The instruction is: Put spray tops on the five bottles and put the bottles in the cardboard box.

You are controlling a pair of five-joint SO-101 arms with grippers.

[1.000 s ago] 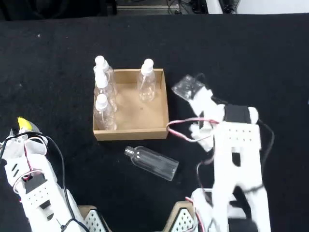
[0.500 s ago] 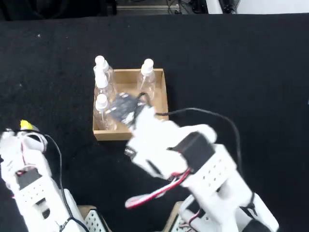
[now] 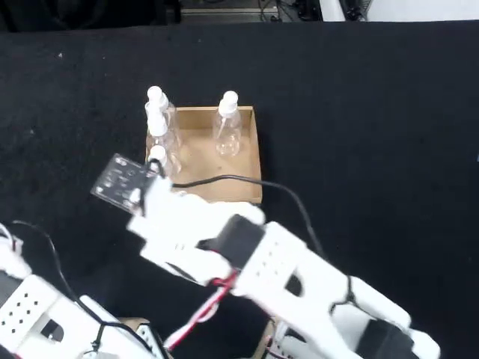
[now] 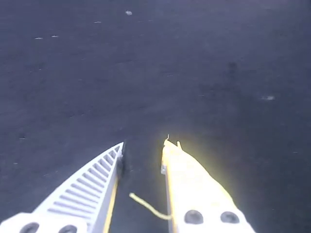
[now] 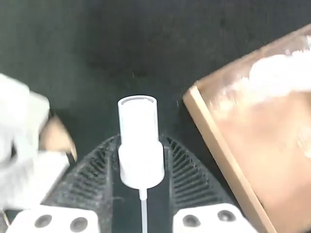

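Looking down from the high view, the cardboard box (image 3: 202, 161) sits on the black tabletop (image 3: 359, 112) with four bottles (image 3: 227, 123) upright inside it, each topped in white. Three stand in a row along one side wall and one stands near the far opposite corner. The right arm (image 3: 247, 254) lies slantwise across the near part of the tabletop, passing in front of the box. Its wrist end is just beside the near corner, where the row of three stands. The left arm (image 3: 30, 314) is at the near edge, well apart from the box. From the left wrist view, the left gripper (image 4: 143, 153) is released, its white and yellow fingers spread with bare black tabletop between them. From the right wrist view, the right gripper (image 5: 141, 143) is clenched on a white spray top (image 5: 139, 131), which stands between the ribbed fingers with its thin dip tube (image 5: 143, 211) running back toward the wrist. A corner of the box lies just beside this gripper, with blurred pale bottles inside.
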